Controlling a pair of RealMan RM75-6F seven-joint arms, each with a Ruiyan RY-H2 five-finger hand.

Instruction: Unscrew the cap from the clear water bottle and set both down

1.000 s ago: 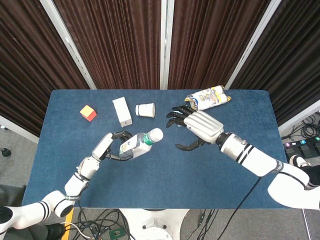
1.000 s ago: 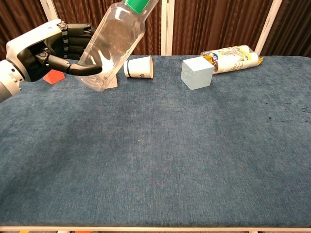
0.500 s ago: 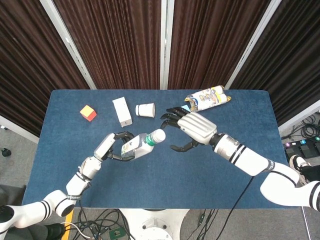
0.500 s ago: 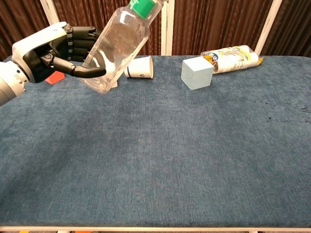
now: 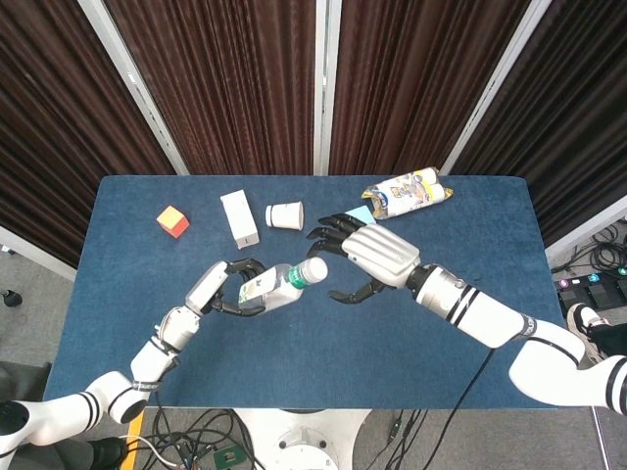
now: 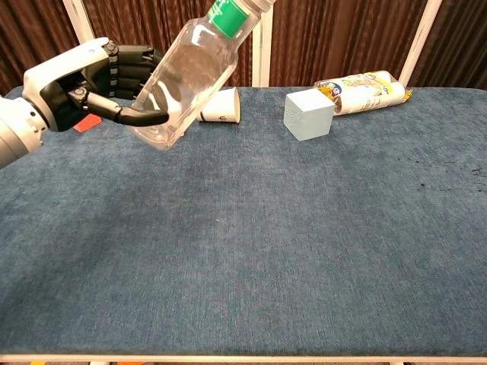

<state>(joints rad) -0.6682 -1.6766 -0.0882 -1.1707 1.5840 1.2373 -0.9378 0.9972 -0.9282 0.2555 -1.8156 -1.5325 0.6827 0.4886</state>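
My left hand (image 5: 223, 290) (image 6: 85, 80) grips the clear water bottle (image 5: 276, 286) (image 6: 186, 76) around its body and holds it tilted above the table, neck pointing right. The white cap (image 5: 313, 269) sits on the neck above a green label band (image 6: 226, 17); the chest view cuts the cap off at the top edge. My right hand (image 5: 364, 257) hovers just right of the cap, fingers spread and curved toward it, holding nothing. The chest view does not show the right hand.
On the blue table (image 5: 294, 362) lie a white paper cup (image 5: 285, 215) (image 6: 217, 105) on its side, a white box (image 5: 239, 218), a red-yellow cube (image 5: 172, 221), a pale blue cube (image 6: 308, 113), and a snack package (image 5: 407, 191) (image 6: 361, 90) at the back right.
My right hand has moved left toward the bottle cap. The left hand has shifted the bottle slightly right and lowered its neck.
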